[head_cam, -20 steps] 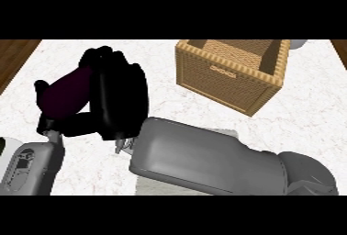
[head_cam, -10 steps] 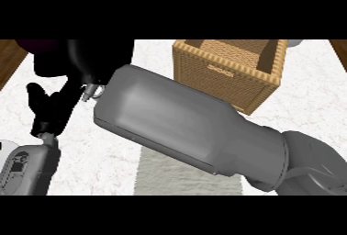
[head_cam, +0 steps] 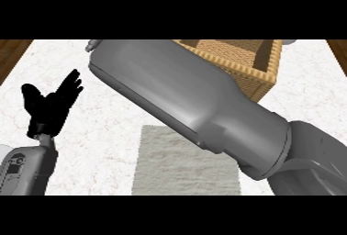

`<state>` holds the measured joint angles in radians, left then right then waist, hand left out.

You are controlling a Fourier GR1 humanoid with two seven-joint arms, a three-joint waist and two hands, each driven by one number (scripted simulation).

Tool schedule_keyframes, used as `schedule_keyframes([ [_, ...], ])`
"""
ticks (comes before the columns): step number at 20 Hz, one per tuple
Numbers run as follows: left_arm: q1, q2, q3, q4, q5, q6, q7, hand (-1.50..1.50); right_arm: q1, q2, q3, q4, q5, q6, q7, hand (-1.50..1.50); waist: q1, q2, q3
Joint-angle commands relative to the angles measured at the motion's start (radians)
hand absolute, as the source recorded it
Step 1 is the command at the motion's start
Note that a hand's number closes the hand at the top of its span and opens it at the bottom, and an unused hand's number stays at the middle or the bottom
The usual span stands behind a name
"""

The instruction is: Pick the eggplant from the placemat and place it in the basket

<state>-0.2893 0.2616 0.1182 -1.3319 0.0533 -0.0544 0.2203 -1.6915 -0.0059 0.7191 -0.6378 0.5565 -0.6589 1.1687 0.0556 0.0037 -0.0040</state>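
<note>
The eggplant shows nowhere in the head view. My right forearm (head_cam: 183,96) fills the middle, running from the lower right up to the top edge, and its hand is cut off there. The woven basket (head_cam: 261,69) stands at the upper right, partly behind that forearm. The pale placemat (head_cam: 190,167) lies bare at the lower middle. My left hand (head_cam: 51,108) rests open at the left, fingers up, holding nothing.
The white marble counter (head_cam: 102,133) spreads around the placemat. Brown wood (head_cam: 12,53) shows past its left and right edges. A small grey thing (head_cam: 291,42) peeks out at the top right beside the basket.
My right arm has lifted and swung up toward the top edge, taking its hand and the eggplant out of view. The left hand has stayed in place.
</note>
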Motion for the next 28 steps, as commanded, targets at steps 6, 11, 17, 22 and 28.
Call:
schedule_keyframes([
  [6,0.025,0.036,0.04,-0.02,0.022,-0.014,0.023,0.0,-0.001,-0.005,-0.09,0.18,0.009,-0.015,0.028,1.5,-0.037,-0.001,0.003],
  [11,0.053,0.003,0.028,-0.04,0.013,0.004,0.002,0.0,0.065,0.005,-0.094,0.199,0.022,-0.041,-0.016,1.5,-0.036,-0.003,0.003],
  [17,0.04,0.02,0.045,-0.057,0.026,-0.007,0.033,0.0,0.159,-0.02,-0.17,0.202,0.04,-0.135,-0.147,1.5,-0.046,-0.003,0.004],
  [22,0.053,0.004,0.04,-0.056,0.014,0.009,0.017,0.0,0.222,-0.034,-0.159,0.316,0.141,-0.317,-0.057,1.5,-0.05,-0.002,0.003],
  [28,0.025,0.004,0.034,-0.003,-0.016,0.009,-0.024,0.0,0.287,-0.049,-0.268,0.311,0.084,-0.303,-0.224,-1.5,-0.04,0.004,0.004],
])
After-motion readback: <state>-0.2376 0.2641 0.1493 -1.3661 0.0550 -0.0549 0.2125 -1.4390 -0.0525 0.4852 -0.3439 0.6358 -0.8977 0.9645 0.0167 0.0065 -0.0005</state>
